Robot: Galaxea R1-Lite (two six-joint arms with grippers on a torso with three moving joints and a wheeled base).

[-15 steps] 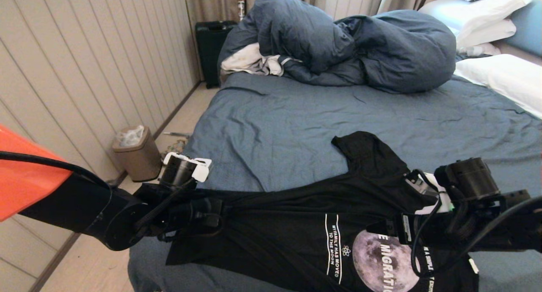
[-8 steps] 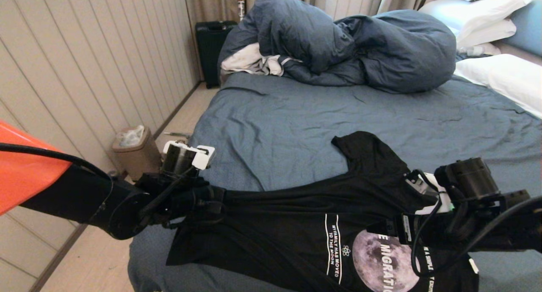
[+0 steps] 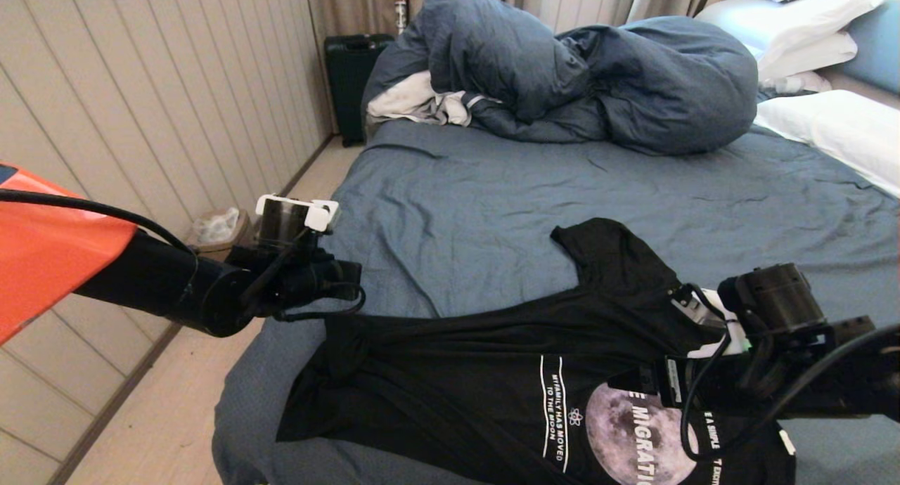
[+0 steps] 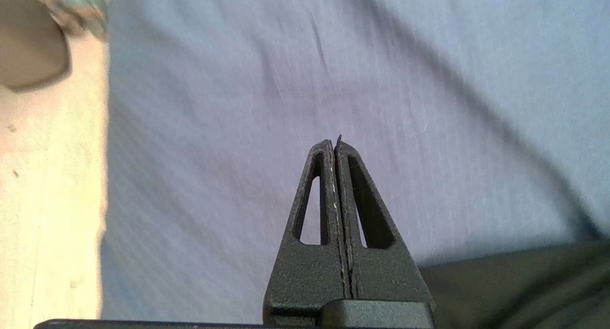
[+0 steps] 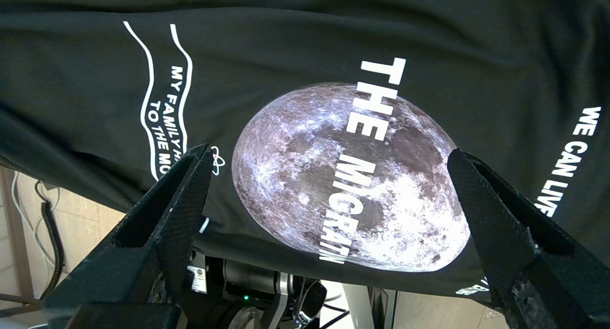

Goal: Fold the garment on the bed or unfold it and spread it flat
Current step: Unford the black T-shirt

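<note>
Head view: garment (image 3: 492,372) lengthwise across bed (image 3: 492,211), collar right; left claw (image 4: 337,150) closed empty, right claw (image 5: 329,176) wide open.

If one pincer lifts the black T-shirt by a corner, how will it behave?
Probably floppy: the T-shirt lies in soft creases on the bed, so it would likely sag and bunch. It looks thin, so likely light. Its near edge already hangs past the bed, so a pull may drag it off.

White lettering on the black T-shirt (image 5: 305,47) reads "THE MIGRATI…" across its grey moon print (image 5: 350,176). Left of the moon, between 2 wavy lines, stands "MY FAMILY HAS MOVED TO THE MOON"; to the right, "WE CAN LIVE…" is cut off.
</note>
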